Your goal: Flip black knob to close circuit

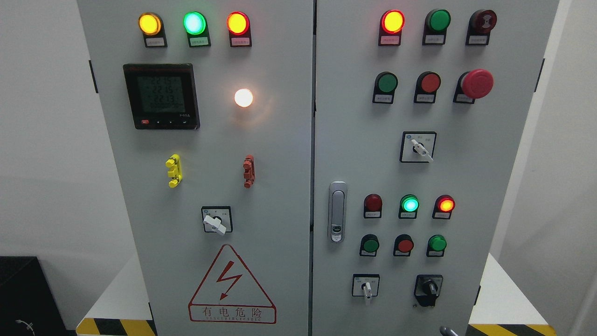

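Head view: black knob [428, 290] low right on cabinet [280, 163], hand state can't tell, barely in frame.

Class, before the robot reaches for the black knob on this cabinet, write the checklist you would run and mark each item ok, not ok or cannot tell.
1. Black knob in view, lower right of the right door: ok.
2. Nothing in front of the knob: ok.
3. Working hand identified: cannot tell; only a grey tip shows at the bottom edge.
4. Knob's labels readable: not ok.
5. Neighbouring white selector switch stands apart from the knob: ok.
6. Red mushroom emergency stop well above: ok.
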Tool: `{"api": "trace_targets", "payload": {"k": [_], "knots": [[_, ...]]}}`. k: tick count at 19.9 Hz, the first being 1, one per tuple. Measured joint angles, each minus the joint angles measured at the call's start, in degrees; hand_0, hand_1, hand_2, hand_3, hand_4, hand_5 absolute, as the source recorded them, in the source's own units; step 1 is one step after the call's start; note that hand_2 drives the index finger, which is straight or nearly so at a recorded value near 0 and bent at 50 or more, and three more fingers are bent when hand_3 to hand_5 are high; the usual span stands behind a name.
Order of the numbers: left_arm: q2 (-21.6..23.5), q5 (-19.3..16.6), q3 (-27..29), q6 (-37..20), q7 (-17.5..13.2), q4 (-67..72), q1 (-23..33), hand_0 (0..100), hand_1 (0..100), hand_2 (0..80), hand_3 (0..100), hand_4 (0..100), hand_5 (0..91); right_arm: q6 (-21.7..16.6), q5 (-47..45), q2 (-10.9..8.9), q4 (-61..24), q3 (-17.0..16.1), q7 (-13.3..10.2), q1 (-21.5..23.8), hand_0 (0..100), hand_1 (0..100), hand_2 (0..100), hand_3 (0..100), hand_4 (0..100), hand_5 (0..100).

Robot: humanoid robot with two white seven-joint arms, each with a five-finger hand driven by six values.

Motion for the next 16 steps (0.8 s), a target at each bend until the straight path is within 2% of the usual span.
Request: {"api": "trace_targets", "payload": {"k": [16], "knots": [[0.0,0.0,0.0,-0.2,0.0,0.0,0.0,0,0,0.0,0,0,0.0,0.0,-1.5,0.07,0.6,0.5,0.2,1.8,0,7,0,0,0,0]]}}
